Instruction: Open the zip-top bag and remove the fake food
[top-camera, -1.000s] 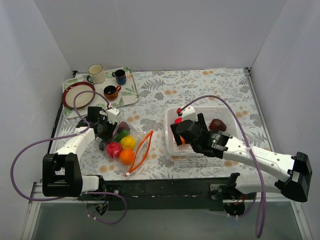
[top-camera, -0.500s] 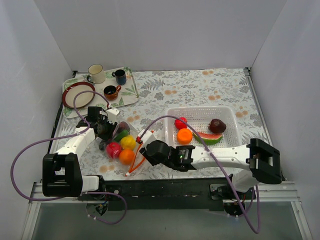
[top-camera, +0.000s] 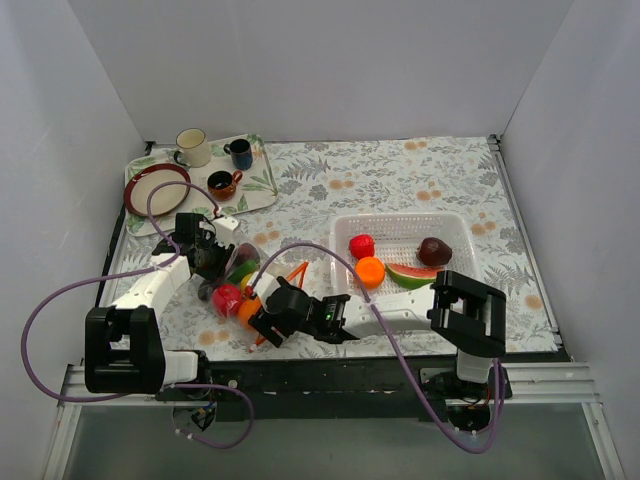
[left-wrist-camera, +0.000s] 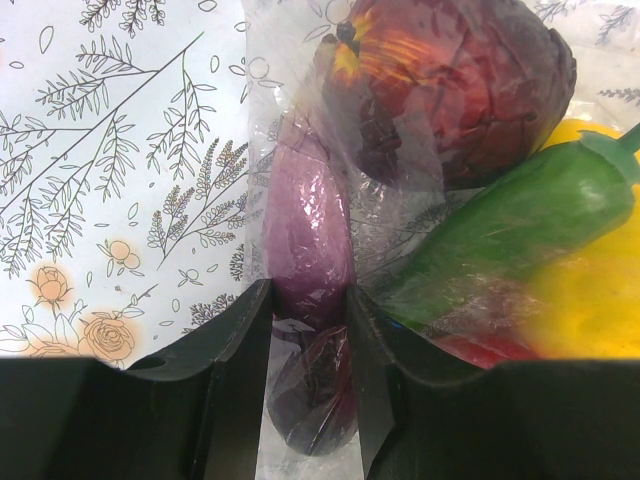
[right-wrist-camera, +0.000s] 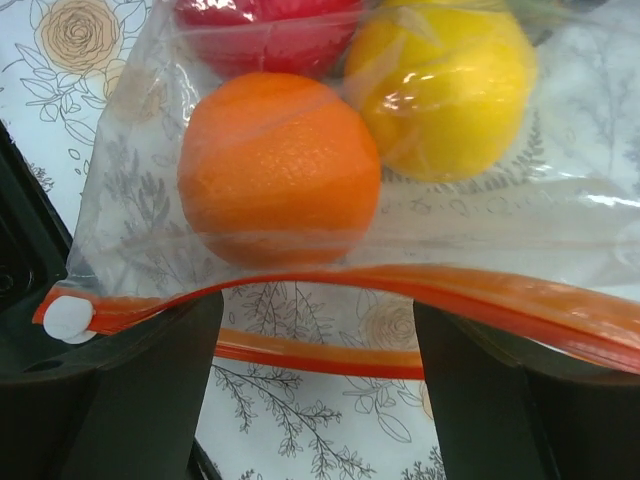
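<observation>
The zip-top bag (top-camera: 245, 285) lies left of centre with its orange-red zipper strip (right-wrist-camera: 450, 290) open. Inside it, the right wrist view shows an orange fruit (right-wrist-camera: 280, 165), a yellow one (right-wrist-camera: 440, 90) and a red one (right-wrist-camera: 265, 20). My right gripper (right-wrist-camera: 315, 380) is open at the bag's mouth, the strip lying across its jaws; it shows in the top view (top-camera: 262, 318) too. My left gripper (left-wrist-camera: 308, 400) is shut on the bag's far end, pinching plastic and a purple piece (left-wrist-camera: 308, 290). A dark maroon fruit (left-wrist-camera: 450, 90) and a green vegetable (left-wrist-camera: 500, 230) lie beside it.
A white mesh basket (top-camera: 400, 222) at centre right holds a red fruit (top-camera: 361, 245), an orange (top-camera: 370, 271), a watermelon slice (top-camera: 412, 276) and a maroon fruit (top-camera: 434, 250). A tray (top-camera: 262, 195) with mugs and a red-rimmed plate (top-camera: 157, 187) stands at back left.
My right arm swung from the basket, where it left an orange, leftward to the bag's mouth. The left gripper kept its hold and did not move.
</observation>
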